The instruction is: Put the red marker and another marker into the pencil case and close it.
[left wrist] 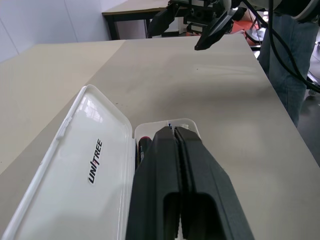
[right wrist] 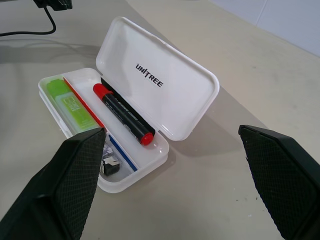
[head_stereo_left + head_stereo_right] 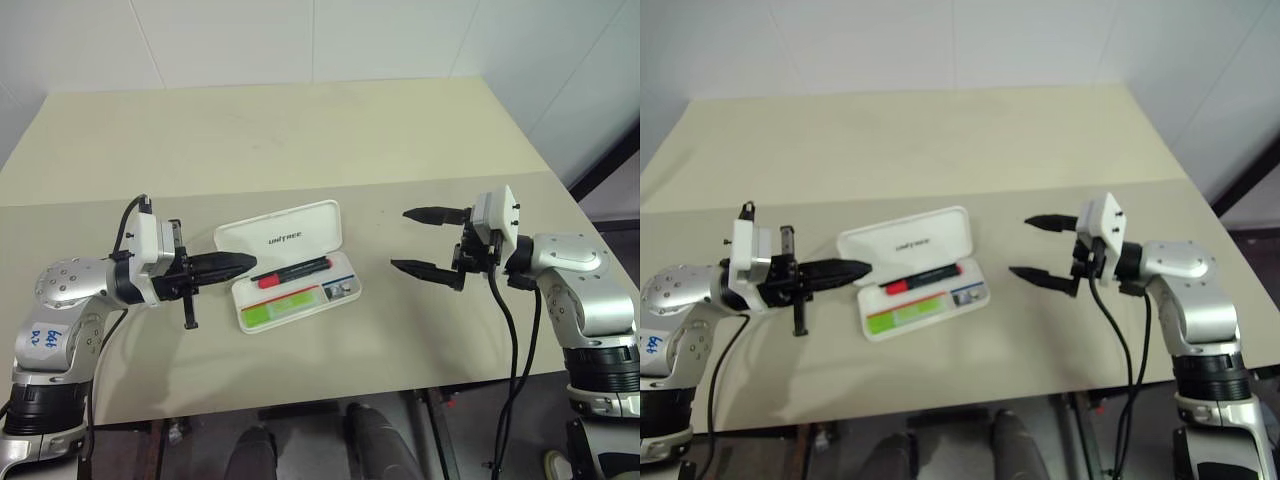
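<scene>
On the worktop (image 3: 300,130), the pencil case (image 3: 290,265) lies with its lid raised, the "UNITREE" print facing up. Inside the case tray, the red marker (image 2: 122,114) rests along the hinge side, just under the raised lid. The lime-green block (image 2: 70,105) lies in the compartment on the far side of the red stripe from it. The left hand (image 3: 235,265) sits just beside the left end of the case, fingers clenched together on nothing. The right hand (image 3: 430,242) stands well apart to the right of the case, fingers spread wide and empty.
</scene>
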Tool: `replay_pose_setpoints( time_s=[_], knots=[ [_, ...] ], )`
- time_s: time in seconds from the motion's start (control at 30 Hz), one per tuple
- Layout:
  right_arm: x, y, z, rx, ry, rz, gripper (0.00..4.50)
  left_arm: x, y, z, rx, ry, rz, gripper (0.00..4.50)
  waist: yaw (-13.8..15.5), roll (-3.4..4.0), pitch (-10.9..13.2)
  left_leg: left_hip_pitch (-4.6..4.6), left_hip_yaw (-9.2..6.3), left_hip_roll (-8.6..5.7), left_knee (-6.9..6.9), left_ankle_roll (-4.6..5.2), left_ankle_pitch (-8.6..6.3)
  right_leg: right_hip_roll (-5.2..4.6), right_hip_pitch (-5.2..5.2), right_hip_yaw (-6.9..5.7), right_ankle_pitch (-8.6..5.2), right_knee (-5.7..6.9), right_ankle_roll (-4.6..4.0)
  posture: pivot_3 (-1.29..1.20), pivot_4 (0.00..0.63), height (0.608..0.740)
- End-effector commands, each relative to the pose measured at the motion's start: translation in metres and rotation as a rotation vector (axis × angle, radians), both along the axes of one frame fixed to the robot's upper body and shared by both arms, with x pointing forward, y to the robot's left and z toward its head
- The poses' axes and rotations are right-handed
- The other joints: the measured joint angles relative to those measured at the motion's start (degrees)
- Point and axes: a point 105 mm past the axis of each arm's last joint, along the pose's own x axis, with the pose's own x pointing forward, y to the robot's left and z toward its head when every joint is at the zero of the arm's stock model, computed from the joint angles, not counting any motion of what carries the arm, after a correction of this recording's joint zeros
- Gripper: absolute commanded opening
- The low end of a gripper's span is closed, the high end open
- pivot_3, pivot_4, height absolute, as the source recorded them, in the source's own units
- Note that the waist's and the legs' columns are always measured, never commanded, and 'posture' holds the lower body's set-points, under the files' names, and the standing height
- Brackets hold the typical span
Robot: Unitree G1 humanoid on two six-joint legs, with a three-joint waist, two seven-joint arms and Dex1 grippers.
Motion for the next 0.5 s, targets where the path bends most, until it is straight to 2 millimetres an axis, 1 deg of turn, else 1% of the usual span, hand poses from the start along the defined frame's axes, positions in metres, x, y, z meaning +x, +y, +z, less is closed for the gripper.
replay_pose_setpoints(
  time_s=[0.03, 0.07, 0.13, 0.17, 0.23, 0.27, 0.37, 0.43, 0.5],
  knots=[
    [-0.001, -0.002, 0.016, 0.005, -0.068, 0.001, 4.50, 0.001, 0.006, 0.013, -0.071, -0.066, 0.064, 0.01, 0.01, 0.00, 0.00, 0.00, 0.00, 0.00, 0.00, 0.00, 0.00, 0.00, 0.00, 0.00, 0.00, 0.00, 0.00, 0.00, 0.150, 0.740],
    [-0.001, -0.001, 0.015, 0.004, -0.068, 0.002, 4.50, 0.003, 0.008, 0.015, -0.096, -0.073, 0.089, 0.01, 0.02, 0.00, 0.00, 0.00, 0.00, 0.00, 0.00, 0.00, 0.00, 0.00, 0.00, 0.00, 0.00, 0.00, 0.00, 0.00, 0.150, 0.740],
    [-0.001, 0.001, 0.014, 0.004, -0.065, 0.003, 4.50, 0.015, 0.021, 0.031, -0.211, -0.110, 0.211, 0.01, 0.06, 0.00, 0.00, 0.00, 0.00, 0.00, 0.00, 0.00, 0.00, 0.00, 0.00, 0.00, 0.00, 0.01, 0.00, 0.00, 0.150, 0.740],
    [-0.001, 0.001, 0.013, 0.004, -0.064, 0.004, 4.50, 0.018, 0.026, 0.035, -0.245, -0.117, 0.249, 0.01, 0.10, -0.01, 0.00, 0.00, 0.00, 0.00, 0.01, 0.00, 0.00, 0.00, 0.00, 0.00, 0.00, 0.02, 0.01, 0.00, 0.150, 0.740],
    [-0.001, 0.003, 0.012, 0.003, -0.062, 0.005, 4.50, 0.031, 0.042, 0.043, -0.301, -0.127, 0.376, 0.01, 0.11, -0.01, 0.00, 0.00, -0.01, 0.00, 0.02, 0.00, 0.00, 0.00, 0.01, 0.00, 0.01, 0.02, 0.02, 0.00, 0.150, 0.740],
    [-0.001, 0.004, 0.011, 0.003, -0.062, 0.005, 4.50, 0.037, 0.049, 0.044, -0.309, -0.125, 0.429, 0.01, 0.11, 0.00, 0.00, 0.00, -0.01, 0.00, 0.02, 0.00, 0.00, 0.00, 0.00, 0.00, 0.02, 0.03, 0.03, 0.00, 0.150, 0.740],
    [-0.001, 0.006, 0.012, 0.007, -0.064, 0.005, 4.50, 0.048, 0.059, 0.046, -0.312, -0.130, 0.522, 0.01, 0.10, 0.00, 0.00, 0.00, -0.01, 0.00, 0.04, 0.00, 0.00, 0.00, 0.02, 0.00, 0.03, 0.02, 0.05, 0.00, 0.150, 0.740],
    [-0.002, 0.008, 0.012, 0.011, -0.065, 0.006, 4.50, 0.060, 0.070, 0.043, -0.324, -0.095, 0.609, 0.01, 0.12, 0.00, 0.00, 0.00, -0.01, 0.00, 0.02, 0.00, 0.00, 0.00, 0.02, 0.00, 0.03, 0.01, 0.05, 0.00, 0.150, 0.740],
    [-0.002, 0.009, 0.012, 0.013, -0.066, 0.007, 4.50, 0.065, 0.073, 0.039, -0.326, -0.063, 0.637, 0.01, 0.12, 0.00, 0.00, 0.00, -0.01, 0.00, 0.00, 0.00, 0.00, 0.00, 0.01, -0.01, 0.03, 0.02, 0.05, 0.00, 0.150, 0.740]
  ],
)
